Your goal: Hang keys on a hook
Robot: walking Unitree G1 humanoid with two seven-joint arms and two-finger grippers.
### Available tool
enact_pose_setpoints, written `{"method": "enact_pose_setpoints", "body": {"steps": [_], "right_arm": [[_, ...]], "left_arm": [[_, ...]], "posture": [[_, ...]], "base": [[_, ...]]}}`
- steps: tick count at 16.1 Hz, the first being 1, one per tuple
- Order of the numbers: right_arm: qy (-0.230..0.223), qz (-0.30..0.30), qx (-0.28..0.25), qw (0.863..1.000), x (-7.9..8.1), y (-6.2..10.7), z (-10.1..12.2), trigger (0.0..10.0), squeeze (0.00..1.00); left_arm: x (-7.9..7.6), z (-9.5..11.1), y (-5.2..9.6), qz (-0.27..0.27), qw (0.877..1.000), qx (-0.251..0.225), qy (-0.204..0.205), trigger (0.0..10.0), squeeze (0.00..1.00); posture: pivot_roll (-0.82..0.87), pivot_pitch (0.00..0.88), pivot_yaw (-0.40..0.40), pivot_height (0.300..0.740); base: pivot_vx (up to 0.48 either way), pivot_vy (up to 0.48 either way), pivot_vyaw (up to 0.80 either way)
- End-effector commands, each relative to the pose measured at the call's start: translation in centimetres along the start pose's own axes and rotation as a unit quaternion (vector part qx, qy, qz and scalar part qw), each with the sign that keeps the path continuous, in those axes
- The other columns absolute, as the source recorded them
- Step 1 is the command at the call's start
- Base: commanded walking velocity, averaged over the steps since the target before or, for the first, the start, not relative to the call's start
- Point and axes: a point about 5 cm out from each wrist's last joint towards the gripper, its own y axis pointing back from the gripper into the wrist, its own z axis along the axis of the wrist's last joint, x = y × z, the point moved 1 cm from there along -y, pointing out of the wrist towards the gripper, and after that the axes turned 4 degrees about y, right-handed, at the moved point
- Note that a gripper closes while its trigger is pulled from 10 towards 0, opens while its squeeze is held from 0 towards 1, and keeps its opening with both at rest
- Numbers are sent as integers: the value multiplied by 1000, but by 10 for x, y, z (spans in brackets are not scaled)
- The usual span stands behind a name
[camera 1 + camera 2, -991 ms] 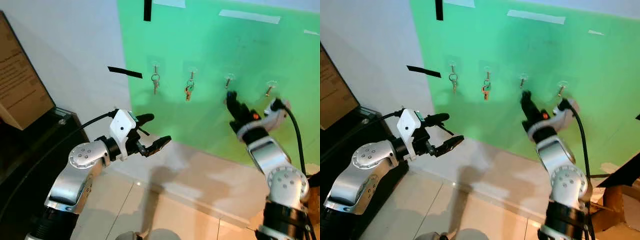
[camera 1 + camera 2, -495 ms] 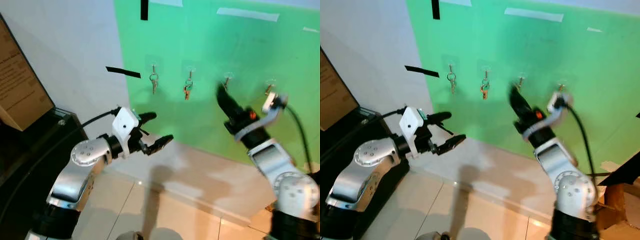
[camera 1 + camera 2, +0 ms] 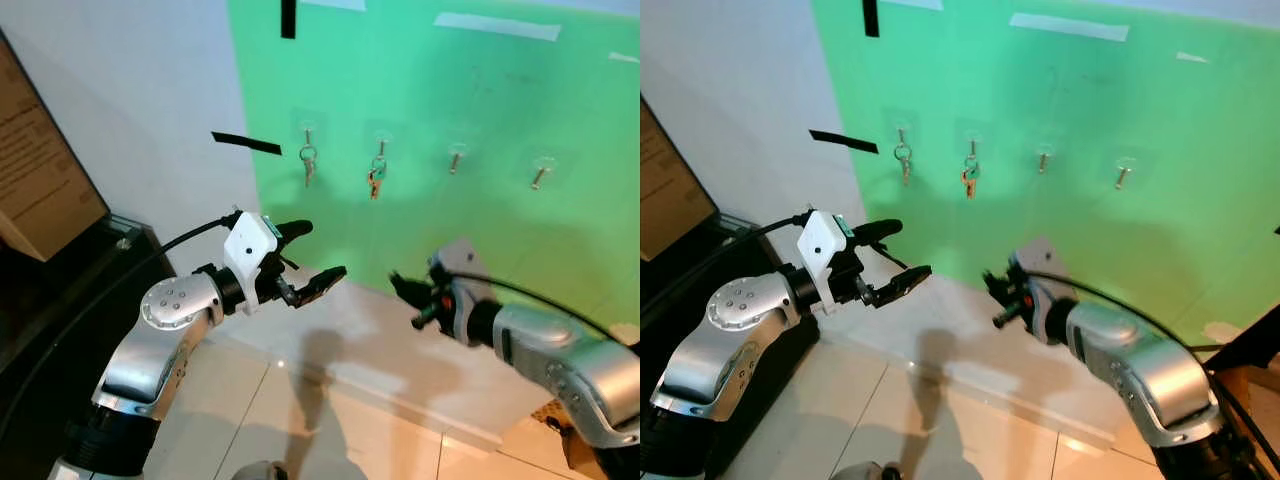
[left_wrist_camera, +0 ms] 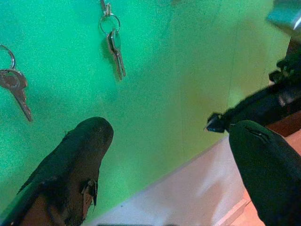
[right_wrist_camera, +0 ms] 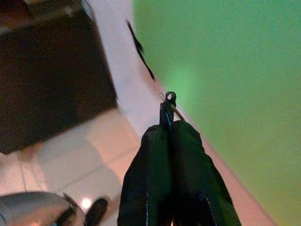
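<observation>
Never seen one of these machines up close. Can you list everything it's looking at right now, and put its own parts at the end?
Green sheet: one, bright green, taped to the wall ahead.
Hooks: four, clear, in a row on the green sheet; the two on the left carry keys, the two on the right carry none.
Key sets: two, silvery, the second with an orange bit, hanging on the left two hooks.
Black tape strips: two, on the wall near the sheet's left edge.
Cardboard box: one, brown, standing at far left.
Dark cabinet: one, black, below the box.
Floor tiles: pale beige.
Left end effector: fingers open, raised toward the sheet.
Right end effector: low, fingers pressed together on a small metal ring.
</observation>
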Motion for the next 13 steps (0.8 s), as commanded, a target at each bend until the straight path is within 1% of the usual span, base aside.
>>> {"method": "enact_pose_setpoints", "body": {"steps": [1,2,3,4,5,6,7,8,9,10,11,12,13], "right_arm": [[-7,16,-33,999,2,3,10,10000,0],[-31,29,-117,992,-1,8,35,10000,0],[-45,44,-168,984,-1,14,51,10000,0],[-52,59,-209,975,0,20,64,10000,0],[-51,73,-235,968,1,25,74,10000,0],[-40,102,-259,960,4,33,86,10000,0],[-30,118,-262,957,6,36,90,10000,0],[-28,121,-262,957,6,37,91,10000,0],[-28,128,-267,955,6,38,94,10000,0],[-27,130,-268,954,6,38,94,10000,0],[-29,133,-270,953,6,39,95,10000,0],[-33,140,-273,951,8,39,97,10000,0],[-33,144,-274,950,11,40,97,10000,0]], "left_arm": [[0,-2,2,2,1000,8,-5,10000,0],[-1,-3,3,-5,1000,13,-8,10000,0],[-2,-3,3,-13,1000,16,-10,10000,0],[-2,-3,3,-20,1000,19,-13,10000,0],[-2,-3,3,-26,999,20,-19,10000,0],[-3,5,0,-39,999,6,-35,10000,0],[-5,13,-2,-53,997,-10,-48,10000,0],[-5,16,-3,-57,997,-14,-55,10000,0],[-4,21,-8,-54,996,-24,-74,10000,0],[-2,24,-10,-51,995,-29,-75,10000,0],[-2,28,-14,-47,996,-47,-65,10000,0],[-1,37,-19,-45,994,-96,-17,10000,0],[-1,39,-21,-44,992,-116,8,10000,0]], "posture": [[-35,0,31,740],[-30,0,29,740],[-30,0,29,740],[-30,0,29,740],[-30,0,29,740],[-40,0,39,740],[-40,0,39,740],[-44,0,39,740],[-44,0,39,740],[-44,0,38,740],[-44,0,38,740],[-54,0,41,740],[-54,0,41,740]], "base": [[0,0,0],[0,0,0],[0,0,0],[0,0,0],[0,0,0],[0,0,0],[0,0,0],[0,0,0],[0,0,0],[0,0,0],[0,0,0],[0,0,0],[0,0,0]]}}
